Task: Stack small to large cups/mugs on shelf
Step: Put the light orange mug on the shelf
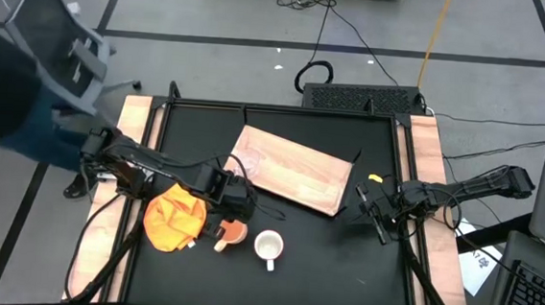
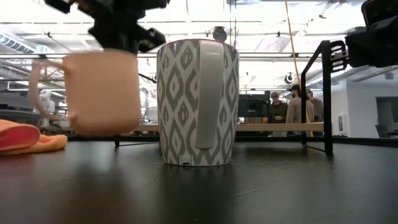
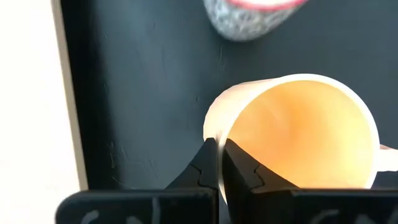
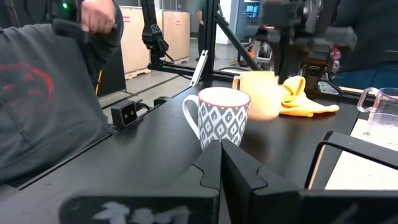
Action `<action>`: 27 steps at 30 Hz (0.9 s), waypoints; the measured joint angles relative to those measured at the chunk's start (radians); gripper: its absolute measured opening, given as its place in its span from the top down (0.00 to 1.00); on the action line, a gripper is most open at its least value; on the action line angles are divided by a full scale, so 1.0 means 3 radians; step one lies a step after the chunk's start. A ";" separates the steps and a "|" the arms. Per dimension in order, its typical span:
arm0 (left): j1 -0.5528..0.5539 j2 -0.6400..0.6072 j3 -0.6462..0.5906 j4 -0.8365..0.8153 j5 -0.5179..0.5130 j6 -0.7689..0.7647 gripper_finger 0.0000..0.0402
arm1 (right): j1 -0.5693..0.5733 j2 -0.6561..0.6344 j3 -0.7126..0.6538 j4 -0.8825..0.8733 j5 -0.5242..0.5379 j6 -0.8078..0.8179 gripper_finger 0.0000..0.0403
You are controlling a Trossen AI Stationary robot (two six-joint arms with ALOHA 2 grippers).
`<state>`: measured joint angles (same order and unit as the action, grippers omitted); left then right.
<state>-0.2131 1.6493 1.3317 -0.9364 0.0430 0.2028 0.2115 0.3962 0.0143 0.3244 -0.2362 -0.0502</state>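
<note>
You see the yellow mug [image 2: 102, 93] only as a blur in the low view, and your left arm covers part of it from above. The white mug [image 3: 252, 15] is cut off in the left wrist view. The people behind it in the low view are too small to make out.

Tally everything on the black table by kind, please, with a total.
Handled mugs: 2, a yellow-orange ceramic mug and a white grey-patterned ceramic mug
Clear glass cups: 1, a tiny handled glass cup
Cloths: 1, a crumpled orange-yellow cloth
Boards: 1, a flat rectangular light-wood shelf board
Total: 5
</note>
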 joint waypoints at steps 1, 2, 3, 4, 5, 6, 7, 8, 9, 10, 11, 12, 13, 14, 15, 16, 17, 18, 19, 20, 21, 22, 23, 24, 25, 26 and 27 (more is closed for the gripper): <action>-0.0007 0.0000 0.0056 -0.0020 0.0004 0.0001 0.99 | -0.0001 0.0000 -0.0001 0.0000 0.0001 0.0000 1.00; -0.0014 0.0000 0.0109 -0.0033 0.0006 0.0003 0.99 | 0.0000 0.0000 0.0000 0.0000 0.0001 0.0000 1.00; -0.0017 0.0000 0.0152 -0.0044 0.0007 0.0008 0.99 | 0.0000 0.0000 0.0000 0.0000 0.0001 0.0000 1.00; -0.0019 0.0000 0.0183 -0.0054 0.0014 0.0010 0.99 | -0.0001 0.0000 0.0000 0.0000 0.0000 0.0000 1.00; -0.0020 0.0000 0.0209 -0.0062 0.0017 0.0012 0.99 | -0.0001 0.0000 -0.0001 0.0000 0.0000 0.0000 1.00; -0.0019 0.0000 0.0223 -0.0066 0.0017 0.0016 0.99 | 0.0000 0.0000 -0.0001 0.0000 0.0000 0.0001 1.00; -0.0020 0.0000 0.0224 -0.0071 0.0019 0.0023 0.99 | 0.0000 0.0000 0.0000 0.0000 0.0001 0.0002 1.00; -0.0020 0.0000 0.0224 -0.0092 0.0021 0.0041 0.99 | -0.0001 0.0000 0.0000 0.0000 0.0000 0.0007 1.00; -0.0020 0.0000 0.0224 -0.0121 0.0022 0.0065 0.99 | 0.0000 0.0000 -0.0001 0.0000 0.0001 0.0011 1.00; -0.0020 0.0000 0.0224 -0.0129 0.0025 0.0086 0.99 | 0.0000 0.0000 0.0000 -0.0001 0.0001 0.0013 1.00; -0.0020 0.0000 0.0224 -0.0117 0.0027 0.0111 0.99 | 0.0000 0.0000 0.0000 -0.0001 0.0000 0.0015 1.00; -0.0020 0.0000 0.0223 -0.0103 0.0028 0.0145 0.99 | 0.0000 0.0000 0.0000 -0.0001 0.0000 0.0024 1.00; -0.0020 0.0000 0.0223 -0.0099 0.0029 0.0173 0.99 | 0.0000 0.0000 -0.0001 -0.0001 0.0001 0.0028 1.00; -0.0020 0.0000 0.0224 -0.0102 0.0030 0.0204 0.99 | -0.0001 0.0000 0.0000 -0.0001 0.0000 0.0032 1.00; -0.0020 0.0000 0.0223 -0.0102 0.0042 0.0231 0.99 | 0.0000 0.0000 -0.0001 -0.0001 0.0000 0.0031 1.00; -0.0020 0.0000 0.0223 -0.0098 0.0055 0.0252 0.99 | -0.0001 0.0000 0.0000 -0.0001 0.0000 0.0030 1.00; -0.0020 0.0000 0.0224 -0.0098 0.0056 0.0255 0.99 | 0.0000 0.0000 0.0000 -0.0001 0.0000 0.0029 1.00; -0.0020 0.0000 0.0224 -0.0098 0.0057 0.0256 0.99 | 0.0000 0.0000 -0.0001 -0.0001 0.0001 0.0029 1.00; -0.0020 0.0000 0.0224 -0.0098 0.0058 0.0257 0.99 | 0.0000 0.0000 0.0000 -0.0001 0.0000 0.0029 1.00; -0.0017 0.0000 0.0223 -0.0096 0.0058 0.0258 0.99 | -0.0001 0.0000 0.0000 -0.0001 0.0000 0.0029 1.00; -0.0014 0.0000 0.0224 -0.0093 0.0060 0.0257 0.99 | -0.0001 0.0000 0.0000 -0.0001 0.0000 0.0029 1.00; -0.0012 0.0000 0.0224 -0.0084 0.0059 0.0258 0.99 | 0.0000 0.0000 0.0000 -0.0001 0.0000 0.0029 1.00; -0.0011 0.0000 0.0223 -0.0070 0.0059 0.0258 0.99 | 0.0000 0.0000 0.0000 -0.0002 0.0000 0.0029 1.00; -0.0011 0.0000 0.0223 -0.0052 0.0059 0.0257 0.99 | -0.0001 0.0000 0.0000 -0.0001 0.0000 0.0029 1.00; -0.0011 0.0000 0.0223 -0.0041 0.0060 0.0254 0.99 | 0.0000 0.0000 0.0000 -0.0002 0.0001 0.0029 1.00; -0.0012 -0.0003 0.0223 -0.0039 0.0059 0.0253 0.99 | 0.0000 0.0000 0.0000 -0.0002 0.0000 0.0029 1.00; -0.0012 -0.0015 0.0223 -0.0046 0.0059 0.0253 0.99 | 0.0000 0.0000 0.0000 -0.0002 0.0000 0.0029 1.00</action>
<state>-0.2169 1.6447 1.3987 -0.9501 0.0608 0.2787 0.2115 0.3962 0.0143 0.3238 -0.2363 -0.0414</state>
